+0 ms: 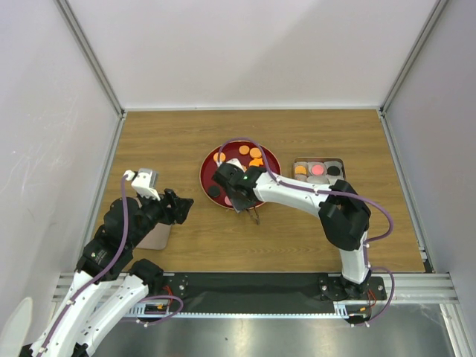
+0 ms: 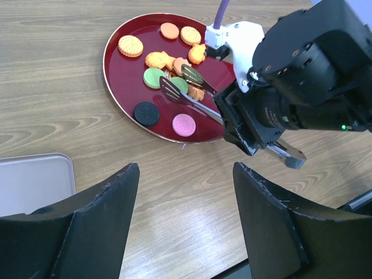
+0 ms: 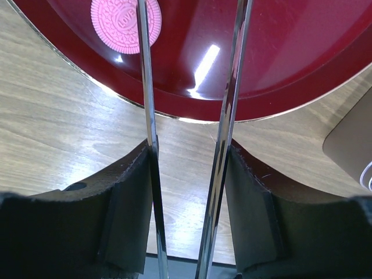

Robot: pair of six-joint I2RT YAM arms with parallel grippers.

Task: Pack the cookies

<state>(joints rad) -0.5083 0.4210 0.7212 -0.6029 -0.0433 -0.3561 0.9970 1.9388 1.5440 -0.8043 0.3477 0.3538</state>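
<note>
Three cookies (image 1: 317, 169) already in tin (image 1: 320, 159), right of right gripper (image 3: 189, 174); roughly ten left on plate (image 2: 125, 81) below it. Right gripper clamps tongs (image 2: 195, 100), tips open over green cookie (image 2: 181, 86). Left gripper (image 2: 185, 197) wide, empty, idle.

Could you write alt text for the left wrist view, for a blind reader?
The right gripper holds silver metal tongs, tips apart, over small orange, green, pink and black cookies on a round dark-red plate. The left gripper, open, frames the foreground.
</note>
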